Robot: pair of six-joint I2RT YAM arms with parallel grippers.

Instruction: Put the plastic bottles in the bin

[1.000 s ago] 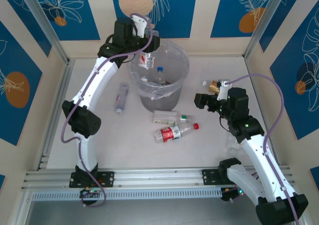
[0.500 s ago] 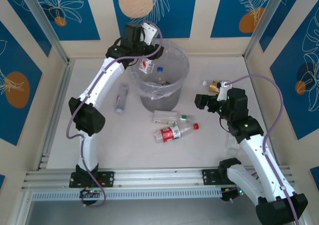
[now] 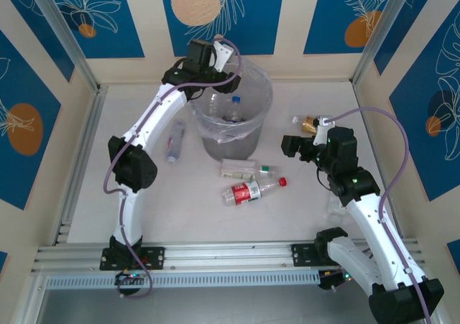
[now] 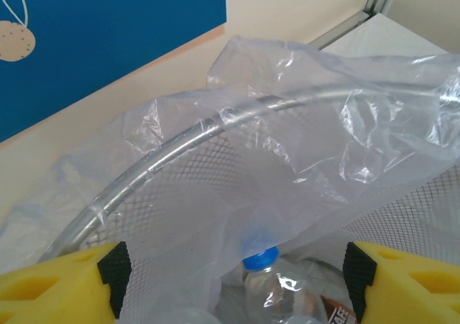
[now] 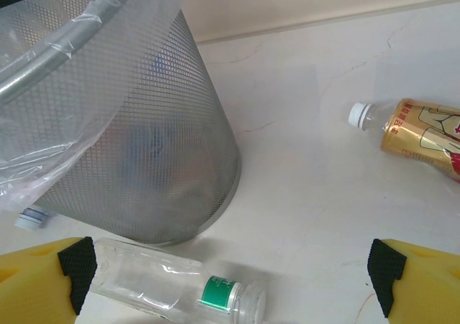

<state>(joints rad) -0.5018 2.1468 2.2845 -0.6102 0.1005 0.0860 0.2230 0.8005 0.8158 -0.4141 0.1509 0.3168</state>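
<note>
Pale table: grey mesh bin holds a blue-capped bottle; my left gripper hangs over it, jaws spread; right gripper open right of the bin.

Cream walls with blue leaf-patterned panels enclose a pale tabletop framed by aluminium rails.

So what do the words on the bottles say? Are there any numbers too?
Nothing is clear enough to quote.
Red label on the red-capped bottle: too small to read.
Gold label on the white-capped bottle: red shapes, no readable words.
White label on the green-capped bottle: blurred.
Label on the lone bottle, left of the bin: too small.
</note>
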